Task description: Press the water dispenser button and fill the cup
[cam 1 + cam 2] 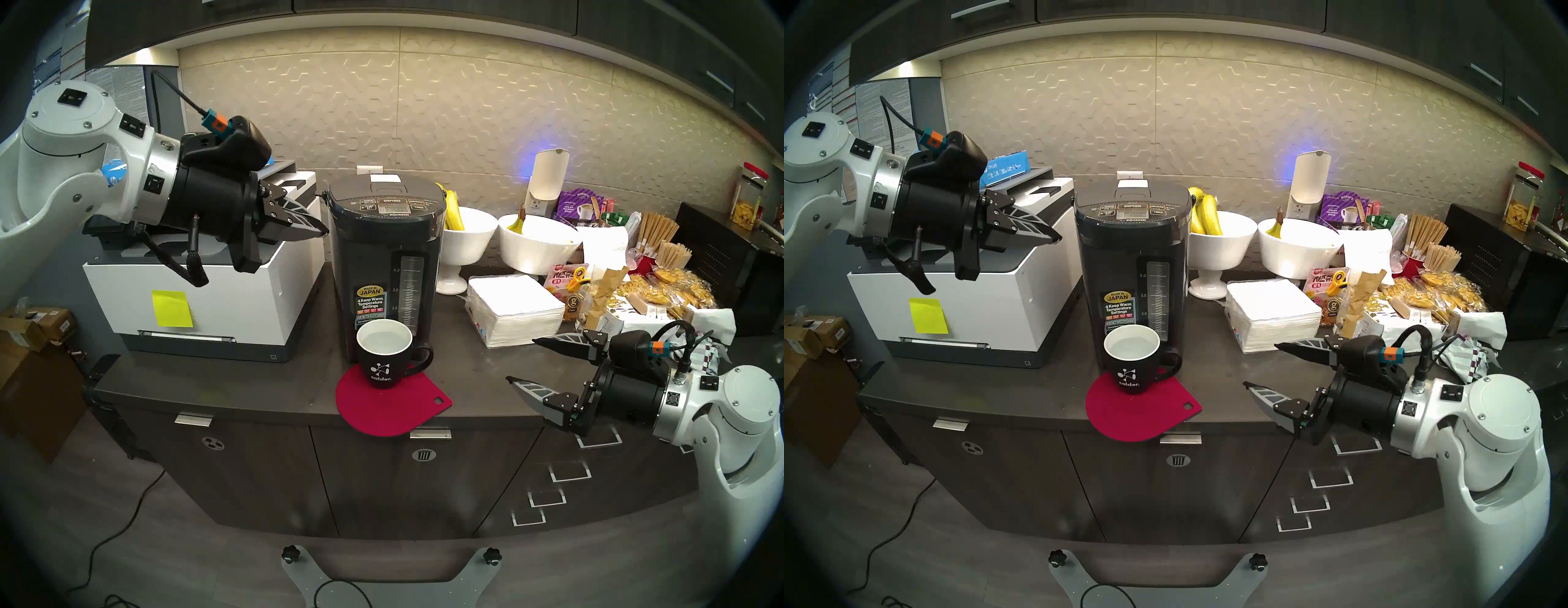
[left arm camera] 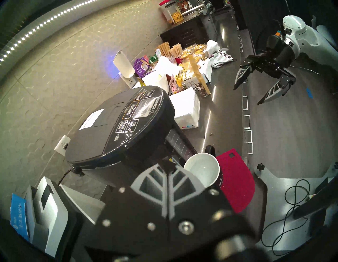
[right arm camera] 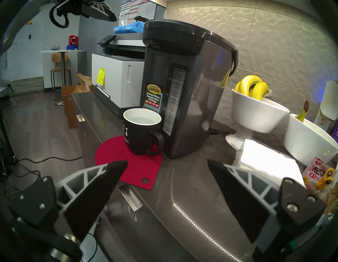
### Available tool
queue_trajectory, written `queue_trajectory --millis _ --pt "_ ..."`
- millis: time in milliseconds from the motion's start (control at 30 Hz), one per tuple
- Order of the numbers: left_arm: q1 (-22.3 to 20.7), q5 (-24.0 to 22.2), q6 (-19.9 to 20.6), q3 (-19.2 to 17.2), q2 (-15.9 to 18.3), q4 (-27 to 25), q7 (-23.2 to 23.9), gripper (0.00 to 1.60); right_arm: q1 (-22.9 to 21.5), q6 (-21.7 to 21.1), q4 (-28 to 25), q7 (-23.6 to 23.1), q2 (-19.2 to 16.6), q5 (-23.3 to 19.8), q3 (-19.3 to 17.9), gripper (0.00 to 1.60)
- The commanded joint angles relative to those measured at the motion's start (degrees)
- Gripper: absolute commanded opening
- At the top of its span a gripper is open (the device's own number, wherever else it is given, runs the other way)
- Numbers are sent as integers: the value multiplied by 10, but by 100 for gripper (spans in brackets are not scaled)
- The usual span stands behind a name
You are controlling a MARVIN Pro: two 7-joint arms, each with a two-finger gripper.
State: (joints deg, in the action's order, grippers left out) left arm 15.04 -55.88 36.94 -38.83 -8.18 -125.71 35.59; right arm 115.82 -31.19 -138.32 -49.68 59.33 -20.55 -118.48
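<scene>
The dark grey water dispenser [image 1: 384, 263] [image 1: 1129, 271] [image 2: 120, 128] [image 3: 184, 87] stands mid-counter. Its wide DISPENSE button [image 1: 392, 201] [image 1: 1132, 206] [image 2: 131, 109] sits on the top panel. Below its spout the black "calder." cup [image 1: 384, 358] [image 1: 1131, 365] [image 3: 141, 135] [image 2: 202, 171] holds water and rests on a red mat [image 1: 390, 403] [image 3: 128, 162]. My left gripper [image 1: 324, 231] [image 1: 1057, 238] [image 2: 167, 164] is shut and empty, hanging left of the dispenser's top, apart from it. My right gripper [image 1: 521, 360] [image 1: 1260, 365] [image 3: 167, 164] is open and empty, right of the cup.
A white-and-grey printer [image 1: 203, 297] with a yellow note stands left of the dispenser. Two white bowls [image 1: 466, 242] with bananas, a napkin stack [image 1: 515, 308] and snack packets [image 1: 662, 288] crowd the counter's right. The counter's front edge runs underneath the mat, whose front part juts out over it.
</scene>
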Motion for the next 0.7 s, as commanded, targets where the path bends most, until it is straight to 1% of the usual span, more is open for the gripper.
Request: queue_trajectory --millis 0,100,133,167,200,667 --pt "14 -10 -22 -3 13 -10 -20 0 -2 1 -4 0 -1 -1 0 160" --pt "22 -13 -30 0 15 -17 -27 0 -2 1 -4 0 -1 -1 0 160" --pt "24 -14 -32 1 16 -19 -29 32 -2 1 -4 0 -1 -1 0 160" --pt "28 -15 -34 3 16 -22 -32 111 -2 1 -4 0 -1 -1 0 160" --pt "31 -15 -36 5 17 -25 -34 160 -2 1 -4 0 -1 -1 0 160" --pt "63 -24 -71 19 23 -55 -75 160 -2 1 -4 -1 -1 -1 0 160"
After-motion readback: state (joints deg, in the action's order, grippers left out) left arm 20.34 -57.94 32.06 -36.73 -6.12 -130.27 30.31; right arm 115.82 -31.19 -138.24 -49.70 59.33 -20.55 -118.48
